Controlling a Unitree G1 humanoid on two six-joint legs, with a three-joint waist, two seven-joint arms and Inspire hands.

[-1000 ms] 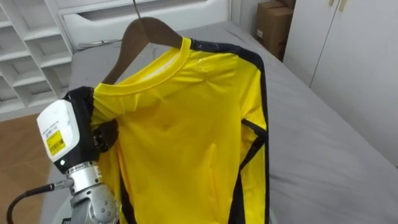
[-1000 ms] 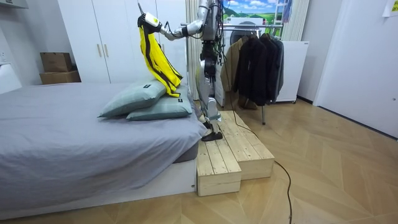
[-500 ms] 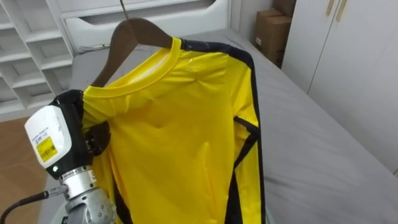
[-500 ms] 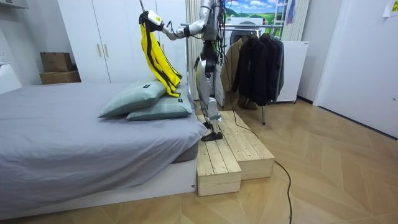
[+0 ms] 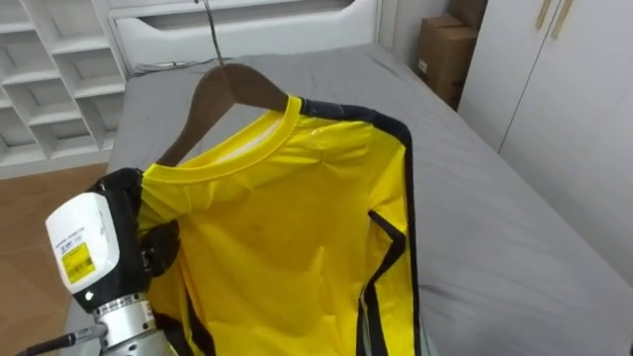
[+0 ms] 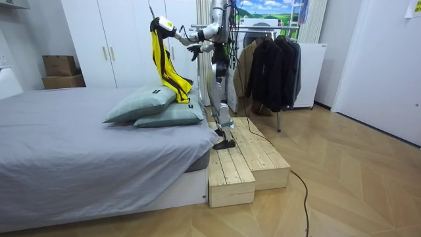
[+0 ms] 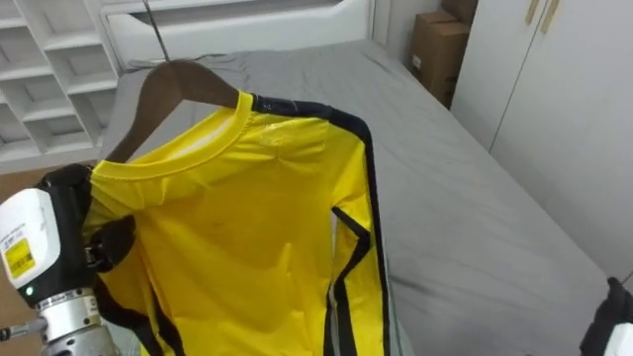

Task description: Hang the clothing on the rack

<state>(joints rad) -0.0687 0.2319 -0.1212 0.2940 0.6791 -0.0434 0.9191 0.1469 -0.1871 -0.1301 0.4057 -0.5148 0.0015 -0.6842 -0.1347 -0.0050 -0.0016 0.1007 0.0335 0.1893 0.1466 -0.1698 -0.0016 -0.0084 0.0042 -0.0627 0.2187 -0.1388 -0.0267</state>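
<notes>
A yellow shirt (image 5: 287,227) with dark trim along its sleeves hangs on a brown wooden hanger (image 5: 223,89). I hold it up over the grey bed (image 5: 495,227). My left hand (image 5: 129,213) is shut on the hanger's left end, through the shirt's shoulder. The hanger's thin hook (image 5: 210,30) points upward. In the room view the shirt (image 6: 166,66) dangles above the pillows, and my right hand (image 6: 195,51) hovers near my chest with its fingers spread. A dark tip of that hand (image 7: 611,318) shows at the lower right corner.
I stand on a wooden platform (image 6: 247,161) beside the bed. Two grey pillows (image 6: 154,105) lie under the shirt. A rack of dark clothes (image 6: 273,62) stands behind me. White shelves (image 5: 49,69), a cardboard box (image 5: 445,54) and white wardrobe doors (image 5: 584,99) surround the bed.
My right hand has risen to chest height with its fingers spread. In the room view the shirt has turned more edge-on. My left hand keeps its hold.
</notes>
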